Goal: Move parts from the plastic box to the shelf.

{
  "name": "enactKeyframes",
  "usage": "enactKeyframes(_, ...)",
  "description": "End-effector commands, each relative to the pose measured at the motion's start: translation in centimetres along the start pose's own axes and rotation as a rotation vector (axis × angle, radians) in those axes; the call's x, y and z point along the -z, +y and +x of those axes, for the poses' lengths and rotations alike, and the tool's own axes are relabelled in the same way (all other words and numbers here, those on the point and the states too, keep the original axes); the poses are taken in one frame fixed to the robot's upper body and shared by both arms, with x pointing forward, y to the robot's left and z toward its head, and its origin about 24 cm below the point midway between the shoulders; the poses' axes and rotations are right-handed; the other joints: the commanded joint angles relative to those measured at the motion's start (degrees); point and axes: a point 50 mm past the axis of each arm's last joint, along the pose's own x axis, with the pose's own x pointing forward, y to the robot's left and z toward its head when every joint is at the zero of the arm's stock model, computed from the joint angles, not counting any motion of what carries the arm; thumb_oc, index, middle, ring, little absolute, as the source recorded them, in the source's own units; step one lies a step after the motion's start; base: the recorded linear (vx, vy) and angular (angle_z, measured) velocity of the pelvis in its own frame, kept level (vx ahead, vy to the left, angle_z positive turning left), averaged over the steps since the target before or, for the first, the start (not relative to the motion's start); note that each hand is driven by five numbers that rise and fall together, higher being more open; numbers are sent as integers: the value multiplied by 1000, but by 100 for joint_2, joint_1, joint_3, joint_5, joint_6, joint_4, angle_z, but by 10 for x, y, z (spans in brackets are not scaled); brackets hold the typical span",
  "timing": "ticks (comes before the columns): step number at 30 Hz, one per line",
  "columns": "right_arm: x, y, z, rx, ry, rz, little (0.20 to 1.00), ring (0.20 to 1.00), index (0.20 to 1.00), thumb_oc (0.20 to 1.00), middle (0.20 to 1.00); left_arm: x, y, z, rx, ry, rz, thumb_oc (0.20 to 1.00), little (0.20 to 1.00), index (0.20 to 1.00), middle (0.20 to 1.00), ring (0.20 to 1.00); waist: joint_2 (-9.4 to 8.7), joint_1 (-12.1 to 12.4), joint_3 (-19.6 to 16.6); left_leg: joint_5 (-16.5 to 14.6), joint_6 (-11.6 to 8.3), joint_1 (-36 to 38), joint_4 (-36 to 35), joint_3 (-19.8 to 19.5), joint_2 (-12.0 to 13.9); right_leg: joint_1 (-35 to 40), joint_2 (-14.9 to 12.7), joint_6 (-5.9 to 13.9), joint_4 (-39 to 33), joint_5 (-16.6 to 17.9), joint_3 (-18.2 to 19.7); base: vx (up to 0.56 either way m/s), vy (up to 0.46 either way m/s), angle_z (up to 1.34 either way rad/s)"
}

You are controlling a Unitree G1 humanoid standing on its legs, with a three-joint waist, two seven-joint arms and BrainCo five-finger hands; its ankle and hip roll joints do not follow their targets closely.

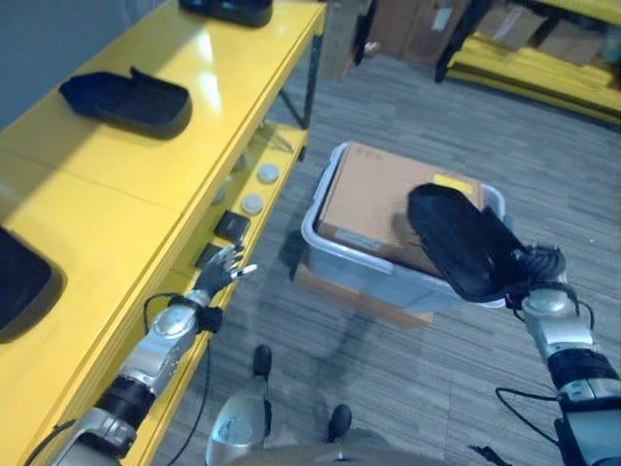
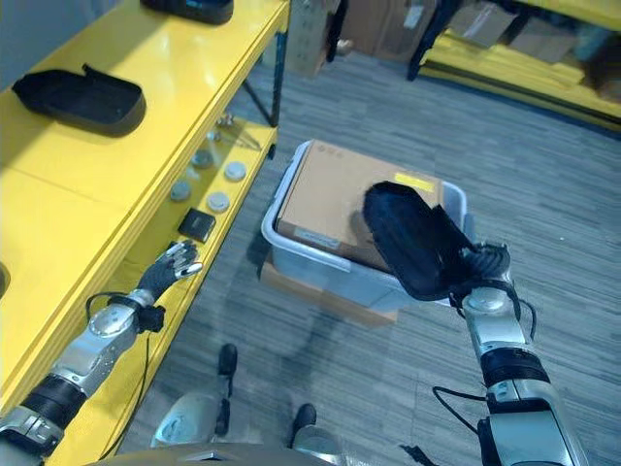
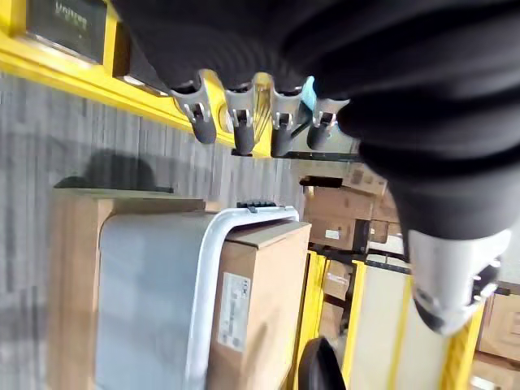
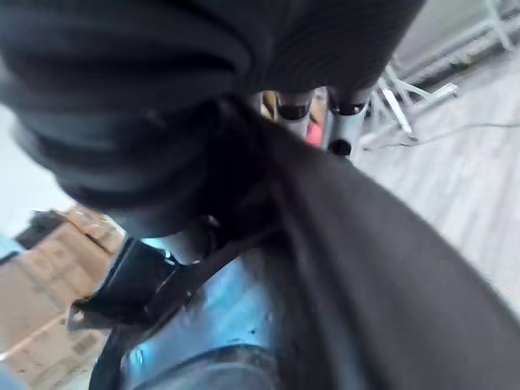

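Note:
My right hand [image 1: 537,264] is shut on the end of a long black moulded part [image 1: 458,241], which it holds lifted and tilted over the clear plastic box [image 1: 330,243] on the floor. In the right wrist view the black part [image 4: 390,276] runs along the hand, with the fingers [image 4: 345,122] wrapped over its edge. A cardboard box [image 1: 378,199] lies inside the plastic box. Out beside the yellow shelf's [image 1: 107,194] front edge hangs my left hand [image 1: 221,269], its fingers straight and holding nothing. Another black part [image 1: 126,100] lies on the shelf top.
A second black part [image 1: 228,10] sits at the shelf's far end and a third [image 1: 24,282] at its near left edge. Small round pieces [image 1: 260,189] and a dark pad [image 1: 231,226] lie on the lower shelf level. Yellow racks with cartons [image 1: 543,44] stand at the back right.

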Motion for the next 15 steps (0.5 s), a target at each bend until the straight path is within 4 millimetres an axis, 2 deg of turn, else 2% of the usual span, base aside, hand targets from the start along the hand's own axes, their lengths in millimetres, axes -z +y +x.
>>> enactKeyframes(1, -58, -31, 14, 177, -275, -133, 200, 200, 200, 200, 200, -9, -16, 13, 68, -6, -99, 1000, 1000, 1000, 1000, 1000, 5, 52, -188, -870, -56, 752, -51, 74, 155, -356, -159, 116, 230, 179, 58, -27, -11, -21)
enactKeyframes(3, -71, -31, 10, 193, -351, -148, 200, 200, 200, 200, 200, -14, -21, 15, 93, -18, -128, 1000, 1000, 1000, 1000, 1000, -10, -15, -244, -906, -42, 803, -51, 108, 155, -327, -150, 112, 240, 149, 90, -30, -2, -18)
enactKeyframes(5, -100, -32, -1, 233, -515, -178, 200, 200, 200, 200, 200, -25, -35, 20, 142, -43, -199, 1000, 1000, 1000, 1000, 1000, -37, -150, -365, -979, -11, 921, -51, 181, 146, -248, -128, 100, 245, 85, 175, -42, 7, -21)
enactKeyframes(9, -133, -34, -15, 301, -732, -198, 200, 200, 200, 200, 200, -34, -50, 26, 186, -36, -285, 1000, 1000, 1000, 1000, 1000, -49, -245, -501, -1068, 23, 1047, -51, 217, 145, -160, -100, 80, 264, -6, 257, -24, 0, -7)
enactKeyframes(11, -137, -35, -17, 311, -761, -201, 200, 200, 200, 200, 200, -35, -51, 26, 190, -38, -294, 1000, 1000, 1000, 1000, 1000, -45, -253, -510, -1080, 26, 1067, -51, 223, 145, -144, -98, 82, 266, -15, 264, -6, -3, -5)
enactKeyframes(15, -164, -41, -33, 375, -939, -167, 200, 200, 200, 200, 200, -42, -62, 29, 210, -40, -379, 1000, 1000, 1000, 1000, 1000, -39, -289, -615, -1132, 40, 1122, -51, 209, 137, -82, -83, 82, 243, -60, 297, -10, -4, -9)
